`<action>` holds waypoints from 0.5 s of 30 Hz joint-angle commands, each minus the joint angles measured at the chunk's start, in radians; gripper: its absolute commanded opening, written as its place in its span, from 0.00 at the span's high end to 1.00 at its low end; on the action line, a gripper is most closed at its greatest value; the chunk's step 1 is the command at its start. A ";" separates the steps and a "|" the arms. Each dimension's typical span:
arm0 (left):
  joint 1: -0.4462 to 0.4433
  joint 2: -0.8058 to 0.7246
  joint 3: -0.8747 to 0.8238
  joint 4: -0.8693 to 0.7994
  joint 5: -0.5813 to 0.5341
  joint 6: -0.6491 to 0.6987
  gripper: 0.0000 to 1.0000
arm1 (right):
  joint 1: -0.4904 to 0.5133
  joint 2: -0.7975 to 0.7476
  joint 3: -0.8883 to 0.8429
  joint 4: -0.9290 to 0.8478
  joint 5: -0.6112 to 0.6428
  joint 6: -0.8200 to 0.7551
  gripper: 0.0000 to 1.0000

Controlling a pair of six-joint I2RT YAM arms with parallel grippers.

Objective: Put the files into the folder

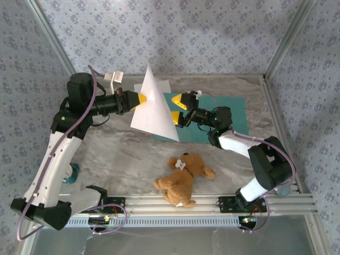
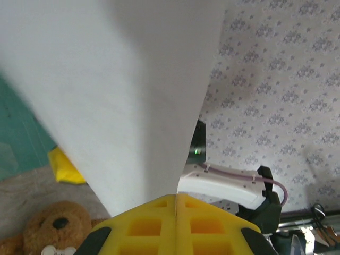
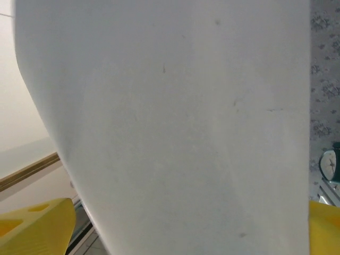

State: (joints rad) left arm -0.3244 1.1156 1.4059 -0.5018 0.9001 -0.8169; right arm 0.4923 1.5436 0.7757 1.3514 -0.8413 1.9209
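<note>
My left gripper (image 1: 142, 99) is shut on the edge of one file, a white sheet (image 1: 154, 109), and holds it up off the table, tilted on a corner. In the left wrist view the yellow pads (image 2: 159, 210) pinch the sheet (image 2: 122, 79) at its lower tip. My right gripper (image 1: 179, 109) is open at the sheet's right edge. In its wrist view the sheet (image 3: 175, 122) stands before the spread fingers (image 3: 32, 226), unpinched. The teal folder (image 1: 228, 114) lies flat on the table behind. A second white file (image 1: 163, 85) lies at the folder's far left.
A brown teddy bear (image 1: 183, 178) lies near the front of the marble table, also in the left wrist view (image 2: 53, 223). An aluminium rail (image 1: 186, 204) runs along the near edge. Patterned walls close in the back and sides. A small teal object (image 1: 71, 172) sits by the left arm.
</note>
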 commanded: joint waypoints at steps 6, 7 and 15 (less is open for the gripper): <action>0.064 -0.098 -0.108 0.002 0.049 0.011 1.00 | -0.045 -0.074 0.007 0.043 -0.007 0.002 0.09; 0.072 -0.106 -0.119 0.006 0.050 0.010 1.00 | -0.049 -0.077 0.003 0.042 -0.011 0.000 0.09; 0.106 -0.115 -0.162 0.008 0.093 0.013 1.00 | -0.070 -0.095 -0.017 0.043 -0.031 -0.022 0.25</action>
State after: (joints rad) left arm -0.2260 1.0164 1.2469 -0.5041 0.9485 -0.8135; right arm 0.4294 1.4731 0.7631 1.3548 -0.8528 1.9194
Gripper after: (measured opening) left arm 0.043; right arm 0.767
